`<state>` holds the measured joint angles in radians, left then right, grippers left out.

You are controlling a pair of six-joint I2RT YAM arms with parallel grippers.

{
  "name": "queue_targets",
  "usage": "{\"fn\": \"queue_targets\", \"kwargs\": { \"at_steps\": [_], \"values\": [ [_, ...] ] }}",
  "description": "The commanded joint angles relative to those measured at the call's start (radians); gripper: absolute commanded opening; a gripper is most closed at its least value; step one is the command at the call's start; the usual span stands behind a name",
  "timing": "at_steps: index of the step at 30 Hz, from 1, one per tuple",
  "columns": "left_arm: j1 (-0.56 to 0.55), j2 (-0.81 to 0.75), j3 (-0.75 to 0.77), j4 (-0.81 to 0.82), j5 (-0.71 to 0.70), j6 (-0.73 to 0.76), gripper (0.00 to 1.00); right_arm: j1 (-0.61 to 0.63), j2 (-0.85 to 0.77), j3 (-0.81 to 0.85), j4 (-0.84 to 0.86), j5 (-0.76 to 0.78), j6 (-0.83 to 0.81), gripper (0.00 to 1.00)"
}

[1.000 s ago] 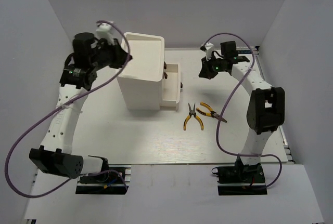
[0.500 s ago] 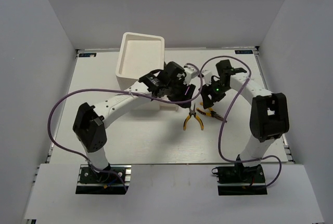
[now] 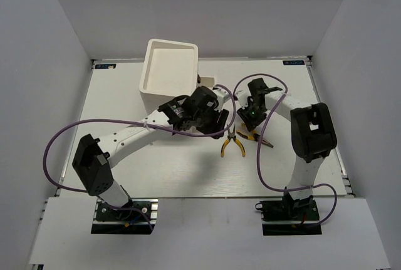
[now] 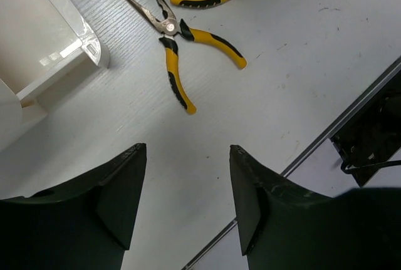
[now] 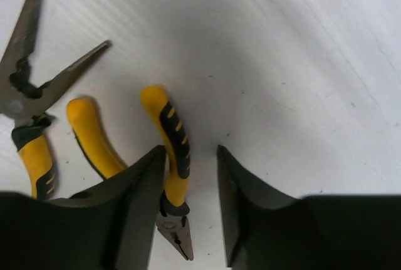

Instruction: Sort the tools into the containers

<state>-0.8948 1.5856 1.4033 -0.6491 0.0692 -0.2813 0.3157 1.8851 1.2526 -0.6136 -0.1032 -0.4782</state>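
A robotics lab test cell: plain white walls (image 3: 207, 13) box in a white desk (image 3: 188, 173), with the left arm (image 3: 128, 135) and right arm (image 3: 310, 135) bolted at its near edge.

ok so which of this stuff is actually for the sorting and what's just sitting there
For the job:
- long-nose pliers
- other yellow-handled pliers
- white drawer cabinet

Just there (rig parts):
- purple cables
- black arm bases

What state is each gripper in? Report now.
Left gripper: open, holding nothing.
Right gripper: open, jaws over a handle of the yellow-handled pliers, not shut on it.
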Motion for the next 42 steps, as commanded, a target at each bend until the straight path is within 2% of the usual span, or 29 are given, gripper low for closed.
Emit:
{"fn": "queue_targets", "kwargs": {
  "at_steps": [1, 4, 5, 7, 9, 13, 15, 16, 18, 21, 23, 24, 26, 27, 33, 37, 38, 41, 42],
  "values": [
    [-0.015, -0.052, -0.01, 0.022, -0.04, -0.025, 0.66, 0.005, 0.013, -0.015, 0.028, 0.045, 0.01, 0.43],
    [-0.015, -0.061, -0.029, 0.022, -0.049, -0.025, 0.66, 0.003, 0.009, -0.05, 0.031, 0.02, 0.023, 0.19],
    [-0.024, -0.061, -0.029, 0.022, -0.049, -0.025, 0.66, 0.005, 0.006, -0.054, 0.029, 0.01, 0.024, 0.0],
    [-0.024, -0.07, -0.02, 0.022, -0.069, -0.025, 0.66, 0.0, -0.02, -0.036, -0.014, -0.032, 0.045, 0.0],
    [-0.024, -0.079, -0.009, 0.013, -0.08, -0.025, 0.66, -0.015, -0.05, 0.056, -0.067, -0.068, 0.065, 0.0],
    [-0.024, -0.124, 0.034, 0.003, -0.117, -0.035, 0.66, -0.05, -0.118, 0.279, -0.155, -0.278, 0.15, 0.0],
    [-0.024, -0.156, 0.043, 0.003, -0.128, -0.035, 0.66, -0.053, -0.104, 0.39, -0.172, -0.322, 0.183, 0.0],
    [-0.024, -0.165, 0.058, 0.003, -0.153, -0.035, 0.66, -0.066, -0.084, 0.439, -0.17, -0.428, 0.273, 0.0],
    [-0.024, -0.196, 0.072, 0.003, -0.178, -0.035, 0.66, -0.072, -0.067, 0.436, -0.036, -0.505, 0.37, 0.0],
    [-0.024, -0.228, 0.082, -0.006, -0.232, -0.045, 0.66, -0.081, -0.054, 0.335, 0.426, -0.711, 0.764, 0.0],
    [-0.024, -0.263, 0.069, -0.006, -0.25, -0.055, 0.67, -0.064, 0.029, 0.381, 0.535, -0.771, 0.917, 0.0],
    [-0.024, -0.275, 0.054, -0.006, -0.273, -0.065, 0.67, -0.057, 0.058, 0.408, 0.642, -0.808, 1.011, 0.0],
    [-0.024, -0.298, 0.042, -0.015, -0.292, -0.077, 0.67, -0.044, 0.112, 0.488, 0.722, -0.834, 1.17, 0.0],
    [-0.024, -0.32, 0.028, -0.015, -0.307, -0.091, 0.67, -0.041, 0.165, 0.495, 0.814, -0.831, 1.193, 0.0],
    [-0.024, -0.34, 0.005, -0.04, -0.316, -0.111, 0.67, 0.0, 0.261, 0.542, 0.88, -0.791, 1.153, 0.0],
    [-0.024, -0.317, 0.014, -0.06, -0.316, -0.121, 0.7, 0.016, 0.299, 0.503, 0.936, -0.776, 1.142, 0.0],
    [-0.024, -0.294, 0.023, -0.06, -0.307, -0.121, 0.7, 0.017, 0.301, 0.492, 0.94, -0.777, 1.142, 0.04],
    [-0.024, -0.262, 0.023, -0.06, -0.283, -0.121, 0.71, 0.014, 0.299, 0.479, 0.953, -0.783, 1.138, 0.32],
    [-0.024, -0.236, 0.023, -0.06, -0.266, -0.121, 0.71, 0.014, 0.295, 0.473, 0.951, -0.782, 1.138, 0.52]
  ]
}}
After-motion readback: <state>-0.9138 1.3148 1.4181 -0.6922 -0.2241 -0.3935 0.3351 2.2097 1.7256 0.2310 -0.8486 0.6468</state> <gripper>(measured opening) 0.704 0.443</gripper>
